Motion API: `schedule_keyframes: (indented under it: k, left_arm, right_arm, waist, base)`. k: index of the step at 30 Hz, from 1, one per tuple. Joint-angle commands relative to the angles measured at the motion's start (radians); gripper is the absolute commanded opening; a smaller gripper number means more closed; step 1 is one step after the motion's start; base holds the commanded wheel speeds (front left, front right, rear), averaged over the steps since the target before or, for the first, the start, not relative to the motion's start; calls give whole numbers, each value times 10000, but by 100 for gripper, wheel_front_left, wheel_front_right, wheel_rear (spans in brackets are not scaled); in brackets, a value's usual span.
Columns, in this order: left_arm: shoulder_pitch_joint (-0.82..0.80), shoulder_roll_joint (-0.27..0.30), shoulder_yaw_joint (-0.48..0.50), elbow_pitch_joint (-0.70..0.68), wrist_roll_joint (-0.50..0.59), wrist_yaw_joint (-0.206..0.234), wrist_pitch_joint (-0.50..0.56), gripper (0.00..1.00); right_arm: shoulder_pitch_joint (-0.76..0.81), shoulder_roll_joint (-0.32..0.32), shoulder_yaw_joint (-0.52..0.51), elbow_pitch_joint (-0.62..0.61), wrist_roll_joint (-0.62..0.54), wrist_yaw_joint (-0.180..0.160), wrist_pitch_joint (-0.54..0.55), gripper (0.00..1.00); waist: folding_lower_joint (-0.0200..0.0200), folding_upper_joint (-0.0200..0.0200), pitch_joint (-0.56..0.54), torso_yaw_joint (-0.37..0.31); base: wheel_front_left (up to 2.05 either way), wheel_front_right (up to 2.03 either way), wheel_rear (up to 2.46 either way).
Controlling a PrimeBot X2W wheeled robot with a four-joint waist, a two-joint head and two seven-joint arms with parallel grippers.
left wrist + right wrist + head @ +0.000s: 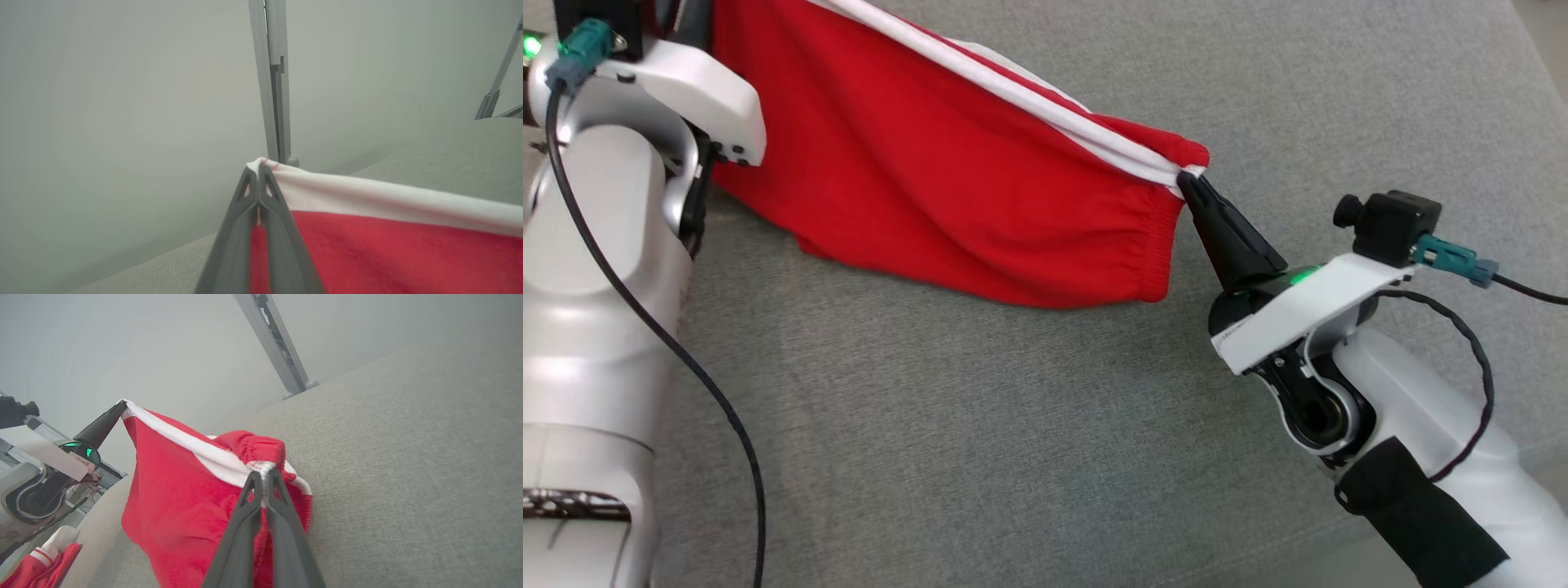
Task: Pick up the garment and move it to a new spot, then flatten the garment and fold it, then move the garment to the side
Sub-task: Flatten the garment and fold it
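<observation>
Garment [947, 180] stretching over grey fabric surface [1013, 449], your left gripper [258, 169] and right gripper [1187, 181] pinching white edge; metal post [273, 81] standing behind.

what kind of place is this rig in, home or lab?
Probably a lab or test bay, not a home: a wide grey fabric-covered surface, a bare pale wall and a grey metal frame post behind it. The red garment is stretched out over it.

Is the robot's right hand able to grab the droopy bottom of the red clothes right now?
Probably not yet. The right hand is shut on the garment's white-striped corner, so it is full. Nothing else seems to block the way; it would have to let go first.
</observation>
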Motion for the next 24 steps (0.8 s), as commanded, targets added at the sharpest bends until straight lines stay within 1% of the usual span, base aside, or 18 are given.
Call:
schedule_keyframes:
  k: [1,5,11,19,24]
  left_arm:
    - [-190,89,10,77,52,69,2,0]
    - [-877,311,-125,884,217,125,152,0]
    - [-1637,484,-377,1833,378,109,226,0]
    - [-2364,619,-645,2695,506,189,228,0]
    - [-2561,650,-661,3044,412,423,173,0]
  right_arm:
    - [-119,8,-42,88,-50,2,-46,0]
    - [-496,453,-145,494,-220,2,-47,0]
    - [-870,917,-374,1000,-381,2,-48,0]
    - [-1135,1259,-702,1269,-554,2,-48,0]
    - [-1240,1395,-805,1494,-599,1,-48,0]
  waist:
    - [0,0,214,-199]
    - [0,0,542,-432]
    - [0,0,959,-640]
    - [0,0,1450,-827]
    - [0,0,1624,-895]
  base:
    - [0,0,0]
    - [0,0,0]
    - [0,0,0]
    - [0,0,0]
    - [0,0,0]
